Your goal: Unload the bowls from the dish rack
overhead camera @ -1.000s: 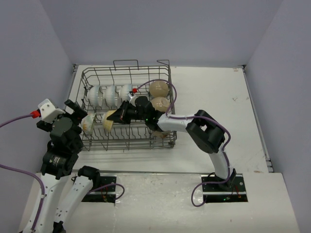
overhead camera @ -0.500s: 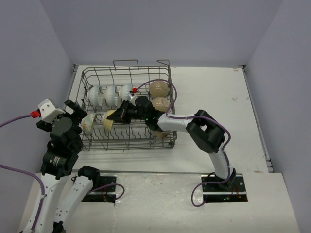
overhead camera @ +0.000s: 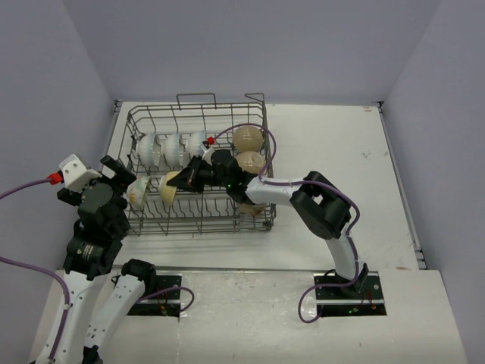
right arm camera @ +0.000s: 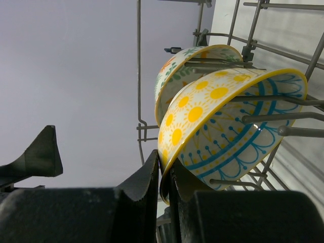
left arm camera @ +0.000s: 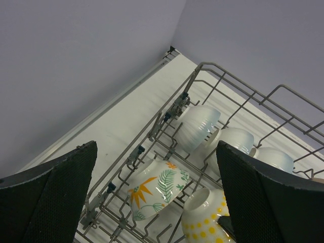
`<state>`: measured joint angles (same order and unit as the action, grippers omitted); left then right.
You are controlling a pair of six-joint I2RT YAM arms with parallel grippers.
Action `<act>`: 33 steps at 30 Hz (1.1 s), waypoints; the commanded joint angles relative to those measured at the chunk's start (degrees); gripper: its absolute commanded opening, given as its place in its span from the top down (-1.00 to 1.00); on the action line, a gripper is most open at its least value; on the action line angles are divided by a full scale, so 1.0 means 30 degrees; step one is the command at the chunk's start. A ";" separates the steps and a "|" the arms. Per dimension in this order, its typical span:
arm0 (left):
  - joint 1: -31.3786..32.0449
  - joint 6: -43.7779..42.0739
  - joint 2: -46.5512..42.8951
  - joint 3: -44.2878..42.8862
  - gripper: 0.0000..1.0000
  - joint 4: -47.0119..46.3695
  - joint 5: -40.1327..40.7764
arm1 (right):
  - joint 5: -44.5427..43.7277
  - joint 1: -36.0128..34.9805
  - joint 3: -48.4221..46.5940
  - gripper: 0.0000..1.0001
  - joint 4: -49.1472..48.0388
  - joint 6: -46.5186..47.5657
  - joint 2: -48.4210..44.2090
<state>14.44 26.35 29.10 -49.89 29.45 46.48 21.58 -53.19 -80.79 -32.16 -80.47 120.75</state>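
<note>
The grey wire dish rack [overhead camera: 151,114] stands on the left of the table. Three white bowls [overhead camera: 173,148] stand on edge in its back row and three beige bowls [overhead camera: 248,150] at its right end. A yellow dotted bowl [overhead camera: 171,188] and a leaf-painted bowl [overhead camera: 137,191] lean in the front row. My right gripper [overhead camera: 187,180] reaches into the rack and is shut on the yellow bowl's rim [right arm camera: 223,136], one finger inside and one outside [right arm camera: 165,174]. My left gripper [overhead camera: 121,173] is open and empty, above the rack's left edge, over the leaf-painted bowl [left arm camera: 154,195].
The right arm lies across the rack's right wall [overhead camera: 267,171]. Upright tines [right arm camera: 276,119] cross in front of the yellow bowl. The left wrist view shows the rack's rim [left arm camera: 202,68], white bowls [left arm camera: 200,126] and the table's far left corner [left arm camera: 171,50]. Purple walls enclose the table.
</note>
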 commanded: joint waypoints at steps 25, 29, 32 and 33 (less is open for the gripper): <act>0.0139 -0.0316 -0.0150 0.0135 -1.00 -0.0853 0.0122 | 0.0569 0.0357 -0.3214 1.00 -0.9816 -0.1947 -0.2340; 0.0139 -0.0316 -0.0150 0.0135 -1.00 -0.0882 0.0122 | 0.0832 0.0357 -0.3712 1.00 -1.0694 -0.2416 -0.1959; 0.0139 -0.0316 -0.0179 0.0135 -1.00 -0.0882 0.0093 | 0.1008 0.0357 -0.3888 1.00 -1.0900 -0.2299 -0.1900; 0.0139 -0.0316 -0.0208 0.0135 -1.00 -0.0882 0.0093 | 0.1038 0.0357 -0.3860 1.00 -1.0929 -0.2299 -0.1900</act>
<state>14.44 26.35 28.95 -49.87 29.41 46.48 21.87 -52.84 -81.54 -32.67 -82.11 121.03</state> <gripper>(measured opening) 0.997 0.098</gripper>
